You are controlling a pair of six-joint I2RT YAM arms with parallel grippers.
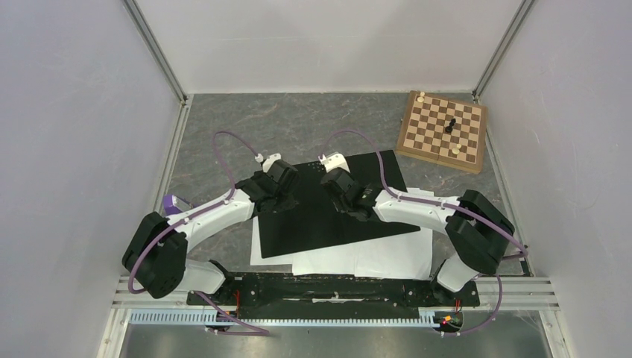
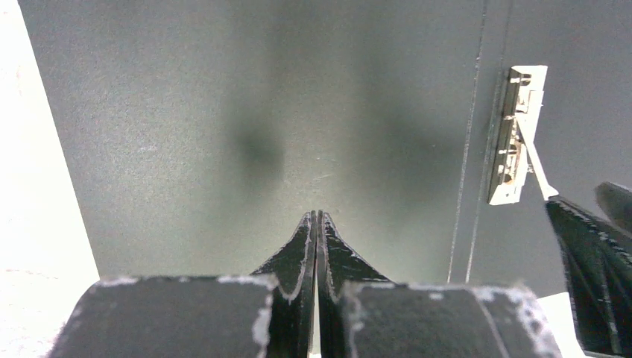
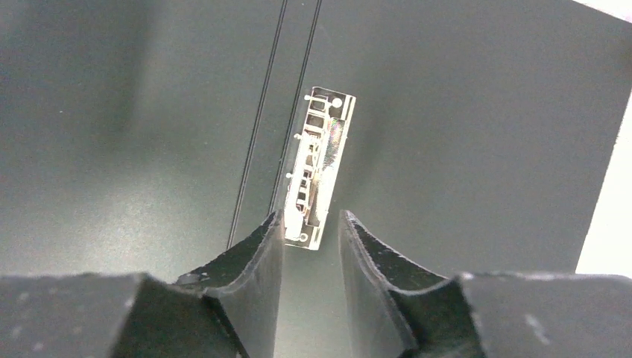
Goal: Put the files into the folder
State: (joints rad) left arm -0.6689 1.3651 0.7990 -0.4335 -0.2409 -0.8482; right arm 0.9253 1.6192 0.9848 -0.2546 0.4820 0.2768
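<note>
The folder (image 1: pixel 328 227) lies open with its black inner faces up, on top of the white files (image 1: pixel 373 262). Its metal clip (image 3: pixel 320 168) sits beside the centre crease. My left gripper (image 1: pixel 285 203) is shut and empty, its tips (image 2: pixel 316 216) low over the folder's left inner face (image 2: pixel 223 112). My right gripper (image 1: pixel 352 211) is open with a narrow gap (image 3: pixel 311 224), just short of the clip's near end, over the folder's face (image 3: pixel 462 134). The clip also shows in the left wrist view (image 2: pixel 514 142). File edges show beside the folder (image 2: pixel 30 224) (image 3: pixel 607 224).
A wooden chessboard (image 1: pixel 443 131) with a few pieces lies at the back right. A small purple object (image 1: pixel 173 201) sits by the left arm. Grey walls close in the table on both sides and the back.
</note>
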